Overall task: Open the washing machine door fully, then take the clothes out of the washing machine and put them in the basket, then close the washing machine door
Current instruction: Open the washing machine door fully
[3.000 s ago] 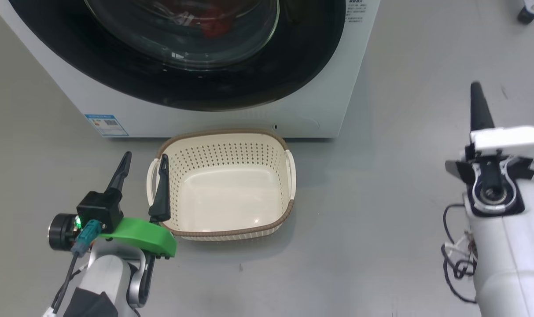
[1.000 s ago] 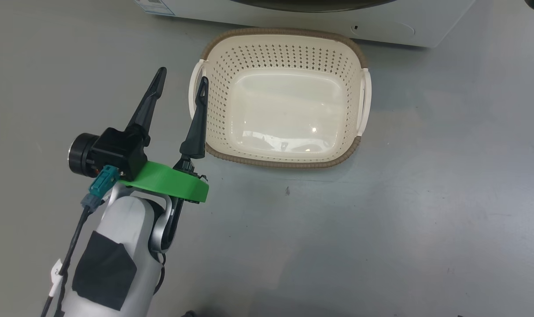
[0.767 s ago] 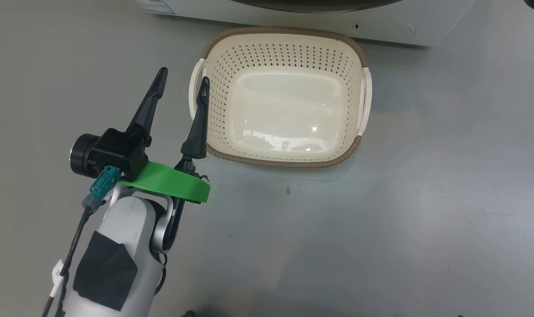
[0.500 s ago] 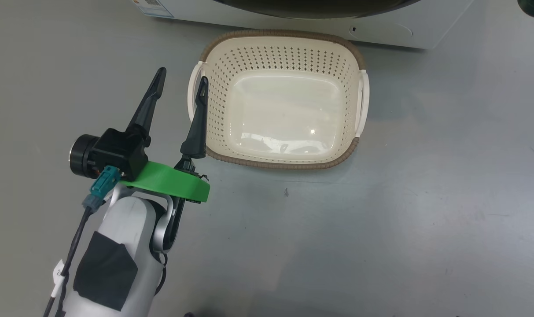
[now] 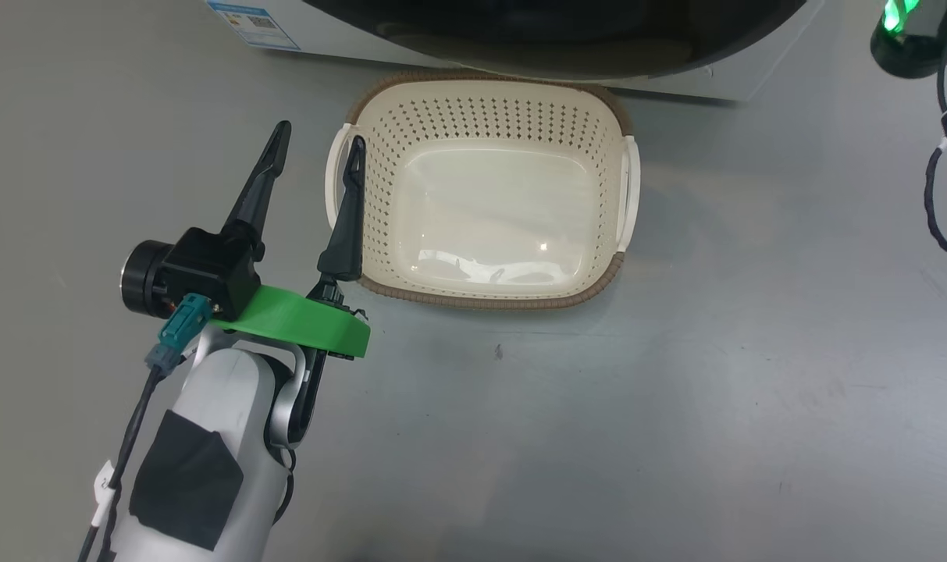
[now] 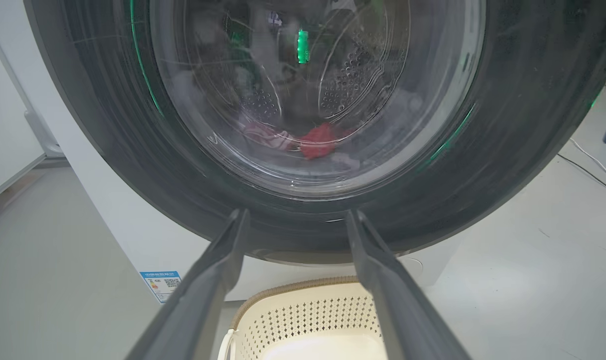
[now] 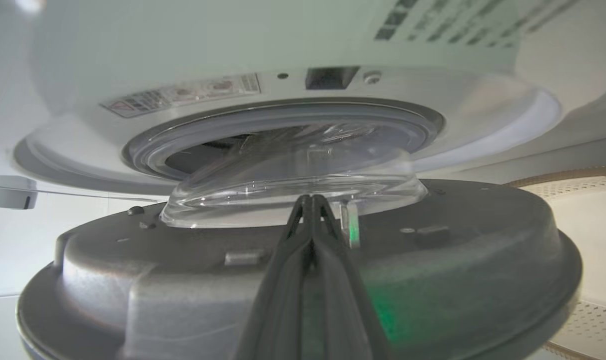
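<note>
Nearest, the left jaws stand wide apart and hold nothing, just beside the left handle of the basket (image 5: 481, 117). The basket is empty on the floor (image 5: 676, 406), close against the foot of the washing machine (image 7: 233, 40). The washing machine door (image 7: 457, 260) is swung only partly out. The right jaws, pressed together, point at its inner side by the glass bowl. The clothes (image 6: 317, 142) lie inside the drum. By my judgement the opening is under way, while unloading and closing remain.

Bright, even light. Soft shadow right of the cream perforated plastic basket (image 5: 481, 117), glare spots on its floor. Green glints streak the blurred glossy black round door rim (image 6: 507, 150).
</note>
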Controlling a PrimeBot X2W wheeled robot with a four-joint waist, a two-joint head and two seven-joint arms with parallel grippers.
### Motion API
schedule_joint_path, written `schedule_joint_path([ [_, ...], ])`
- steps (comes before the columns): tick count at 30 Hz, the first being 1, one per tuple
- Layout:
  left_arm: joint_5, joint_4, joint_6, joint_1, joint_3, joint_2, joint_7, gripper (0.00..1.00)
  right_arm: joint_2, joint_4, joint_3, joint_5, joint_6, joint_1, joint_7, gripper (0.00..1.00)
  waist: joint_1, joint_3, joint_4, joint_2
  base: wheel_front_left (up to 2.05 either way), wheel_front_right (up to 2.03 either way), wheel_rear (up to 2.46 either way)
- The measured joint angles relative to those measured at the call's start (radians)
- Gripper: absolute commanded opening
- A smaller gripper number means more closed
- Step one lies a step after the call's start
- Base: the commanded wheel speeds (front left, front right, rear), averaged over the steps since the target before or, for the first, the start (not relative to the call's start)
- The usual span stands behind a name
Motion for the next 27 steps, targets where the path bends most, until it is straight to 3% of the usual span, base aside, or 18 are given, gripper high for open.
schedule_joint_path([
  [27, 0.011, 0.056, 0.003, 0.013, 0.01, 0.0, 0.0, 1.0, 0.076, -0.003, 0.058, 0.053, 0.07, 0.186, 0.149, 0.0, 0.0, -0.102, -0.037, 0.0, 0.0, 0.0, 0.0],
])
